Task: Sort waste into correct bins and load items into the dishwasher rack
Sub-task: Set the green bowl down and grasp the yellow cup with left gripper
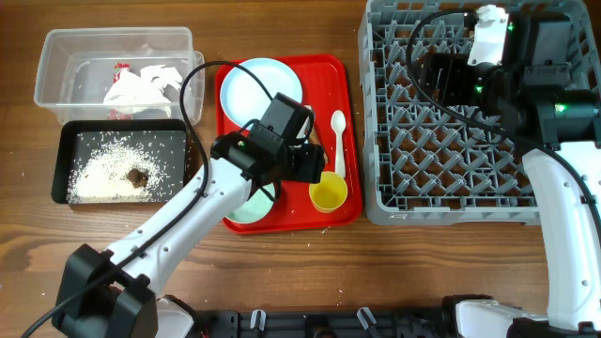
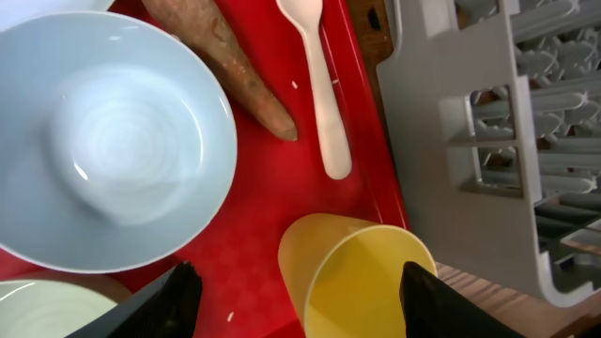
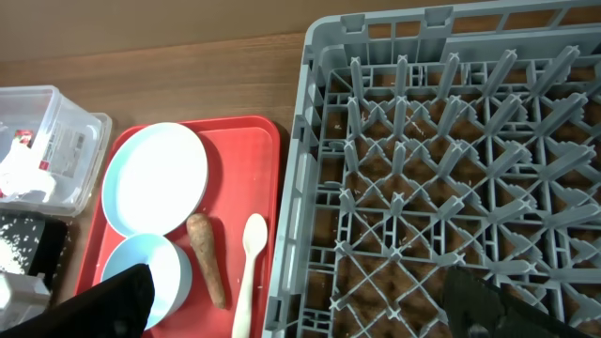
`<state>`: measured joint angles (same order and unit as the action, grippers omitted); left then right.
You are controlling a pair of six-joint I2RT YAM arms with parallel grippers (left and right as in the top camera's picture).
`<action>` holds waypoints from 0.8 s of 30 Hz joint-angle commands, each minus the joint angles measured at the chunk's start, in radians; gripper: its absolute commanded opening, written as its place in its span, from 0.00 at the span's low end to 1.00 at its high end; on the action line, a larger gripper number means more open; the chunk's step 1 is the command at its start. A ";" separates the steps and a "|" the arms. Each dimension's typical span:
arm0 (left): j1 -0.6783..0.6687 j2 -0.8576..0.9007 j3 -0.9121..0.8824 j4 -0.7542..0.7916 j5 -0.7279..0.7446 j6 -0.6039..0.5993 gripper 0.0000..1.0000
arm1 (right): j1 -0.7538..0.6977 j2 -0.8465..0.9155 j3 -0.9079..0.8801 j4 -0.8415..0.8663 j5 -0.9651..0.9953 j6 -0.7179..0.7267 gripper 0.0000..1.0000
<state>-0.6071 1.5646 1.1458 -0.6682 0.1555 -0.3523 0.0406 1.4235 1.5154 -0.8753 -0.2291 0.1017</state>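
Observation:
My left gripper (image 1: 310, 167) (image 2: 305, 302) is open low over the red tray, its fingers above and just left of the small yellow cup (image 1: 329, 194) (image 2: 366, 282). A small white bowl (image 2: 113, 141), the orange-brown carrot-like stick (image 2: 235, 70) and the white plastic spoon (image 1: 338, 141) (image 2: 319, 94) lie just beyond it. The mint-green bowl (image 1: 246, 211) is partly under the arm. The pale blue plate (image 1: 258, 89) lies at the tray's back. My right gripper (image 1: 430, 70) (image 3: 300, 305) is open and empty above the grey dishwasher rack (image 1: 451, 178) (image 3: 441, 141).
The clear tub (image 1: 56, 56) at the back left holds crumpled white paper (image 1: 141, 89). The black tray (image 1: 66, 160) in front of it holds rice (image 1: 103, 174) and a brown lump (image 1: 138, 176). The red tray (image 1: 225, 113) lies close beside the rack's left wall.

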 commanded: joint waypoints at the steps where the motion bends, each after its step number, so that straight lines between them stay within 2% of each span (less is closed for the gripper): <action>1: -0.005 0.070 0.015 0.002 0.006 0.054 0.69 | 0.005 0.015 0.014 -0.001 -0.017 0.006 1.00; 3: -0.005 0.105 0.015 -0.010 0.013 0.055 0.67 | 0.005 0.015 0.014 -0.001 -0.017 0.006 0.99; 6: -0.008 0.117 0.015 -0.052 0.038 0.062 0.56 | 0.005 0.015 0.014 -0.001 -0.016 0.006 1.00; 8: -0.012 0.117 0.015 -0.061 0.048 0.066 0.53 | 0.005 0.015 0.014 0.000 -0.016 0.006 1.00; 10: -0.026 0.118 0.015 -0.061 0.087 0.088 0.44 | 0.005 0.015 0.014 0.000 -0.016 0.006 1.00; 18: -0.076 0.168 0.010 -0.053 0.088 0.076 0.15 | 0.005 0.015 0.014 -0.002 -0.017 0.006 1.00; 20: -0.076 0.185 0.010 -0.053 0.088 0.076 0.04 | 0.005 0.015 0.014 -0.002 -0.017 0.006 1.00; 24: -0.068 0.183 0.024 -0.047 0.136 0.076 0.04 | 0.005 0.015 0.014 -0.002 -0.018 0.016 1.00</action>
<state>-0.6819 1.7420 1.1458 -0.7197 0.2386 -0.2779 0.0406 1.4281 1.5154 -0.8753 -0.2291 0.1017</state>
